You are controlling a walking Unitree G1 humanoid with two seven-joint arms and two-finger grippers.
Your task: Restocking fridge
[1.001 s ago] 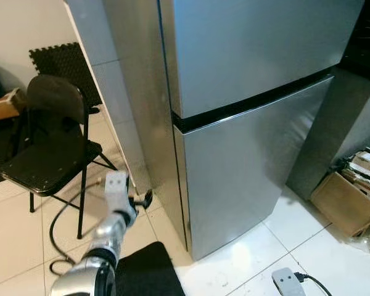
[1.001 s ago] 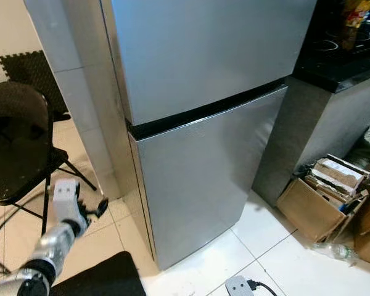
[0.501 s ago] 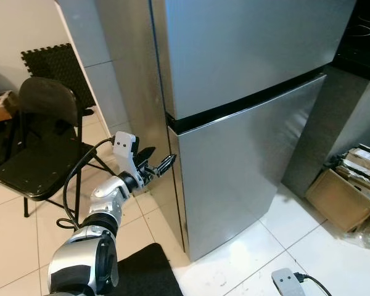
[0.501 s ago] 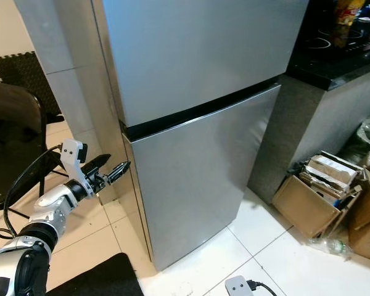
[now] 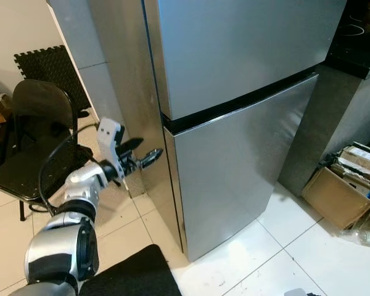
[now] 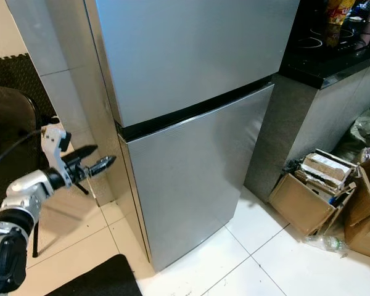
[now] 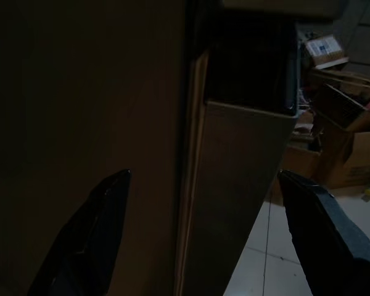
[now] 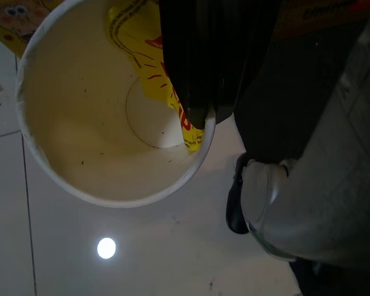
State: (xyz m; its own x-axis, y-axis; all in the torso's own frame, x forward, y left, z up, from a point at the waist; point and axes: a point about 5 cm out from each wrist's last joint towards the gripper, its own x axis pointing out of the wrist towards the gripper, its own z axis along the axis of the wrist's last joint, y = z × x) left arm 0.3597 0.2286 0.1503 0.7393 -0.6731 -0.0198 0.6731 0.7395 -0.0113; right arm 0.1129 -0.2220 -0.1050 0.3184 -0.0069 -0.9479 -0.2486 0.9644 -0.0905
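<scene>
The left claw [image 5: 149, 156], spread, is still short of the fridge [image 5: 234, 92] door edge; the right claw [image 8: 194, 92] pinches a cup [image 8: 92, 123].

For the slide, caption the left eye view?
Left gripper, fingers open, reaches toward the left edge of the closed steel fridge; black chair behind.

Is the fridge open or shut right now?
Shut. Both fridge doors sit flush, with no gap showing the inside. The left end effector reaches toward its left edge.
</scene>
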